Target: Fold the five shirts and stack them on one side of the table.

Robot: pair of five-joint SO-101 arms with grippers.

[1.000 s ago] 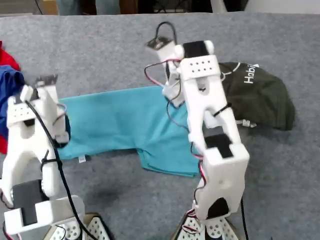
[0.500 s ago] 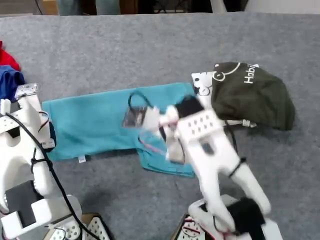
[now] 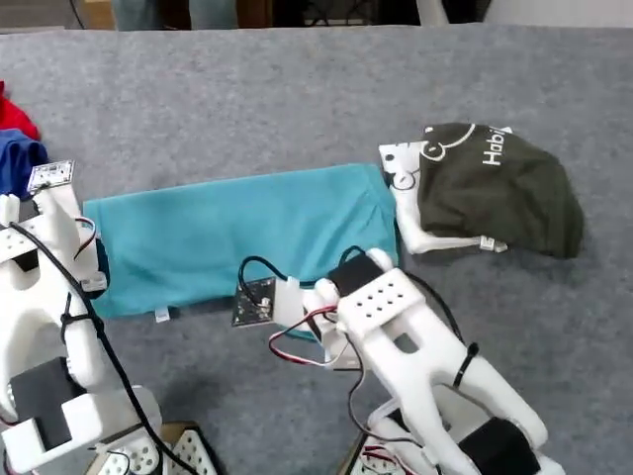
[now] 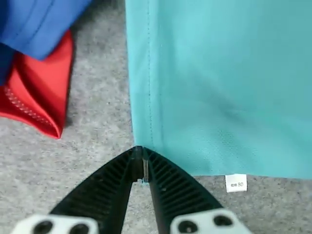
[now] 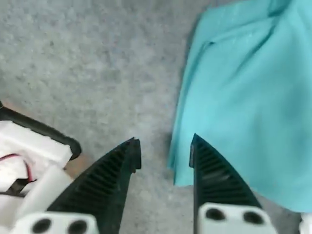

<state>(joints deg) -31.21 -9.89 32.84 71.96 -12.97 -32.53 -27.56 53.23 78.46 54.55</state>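
Pinched tight between the fingers of the left gripper point(image 4: 140, 156): the near corner of the teal shirt point(image 4: 219, 87), right at the hem seam and close to a small white tag point(image 4: 236, 184). Likely held so as to anchor or lift that end for the next fold.

At the other end, the right gripper point(image 5: 164, 144) hanging low over the tabletop point(image 5: 73, 58). Fingers parted to a medium gap and holding nothing, one tip above bare grey, the other above the rumpled teal edge. Probably lined up to straddle that loose edge and take it, so as to carry both ends together.

As for the teal shirt itself: laid as a long band across the middle of the tabletop, seemingly doubled lengthwise. Smooth and flat for most of its run, with a straight stitched hem at the left arm's end. Bunched into a small flap at the near edge by the right arm. Thin, soft knit, apt to sag once lifted.

On the right arm's side, touching or nearly touching its far corner: a dark olive shirt point(image 3: 495, 188), folded into a rounded bundle. On the left arm's side, just beside the hem: a blue shirt point(image 4: 39, 19) lying over a red shirt point(image 4: 34, 97), both in loose heaps.
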